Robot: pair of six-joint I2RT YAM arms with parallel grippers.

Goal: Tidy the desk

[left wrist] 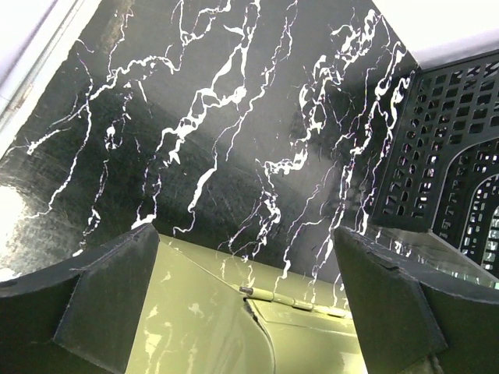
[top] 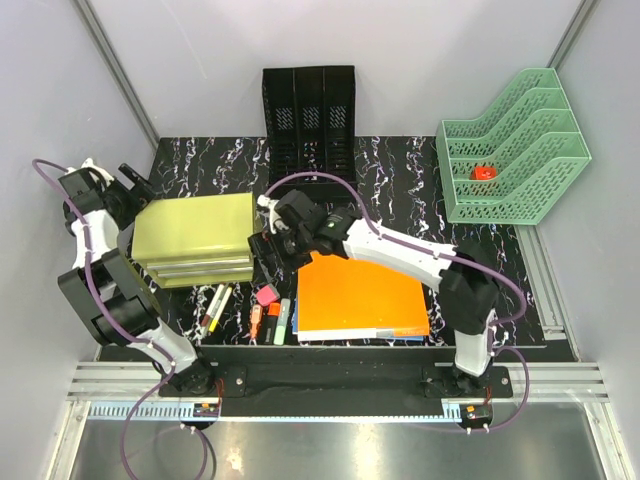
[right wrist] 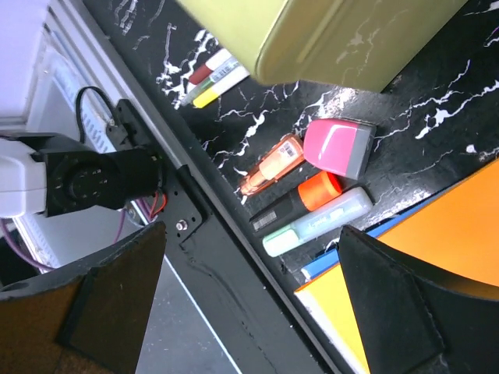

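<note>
The black, white-veined desk [top: 400,170] carries a stack of yellow-green boxes [top: 195,240] at the left and an orange folder stack [top: 362,298] at the front middle. My left gripper [top: 135,187] is open at the boxes' back left corner. In the left wrist view the gripper [left wrist: 249,296] has the box lid [left wrist: 195,319] and its hinge between and below the fingers. My right gripper [top: 268,245] is open and empty beside the boxes' right edge. In the right wrist view the gripper [right wrist: 249,296] hovers above the desk beside the boxes.
A pink eraser [right wrist: 339,146], an orange highlighter [right wrist: 273,164], a black-and-orange one [right wrist: 300,199] and a pale green one [right wrist: 316,222] lie by the front edge. Three markers [top: 215,308] lie left of them. A black mesh file holder [top: 310,125] stands at the back. A green tray rack [top: 515,160] stands back right.
</note>
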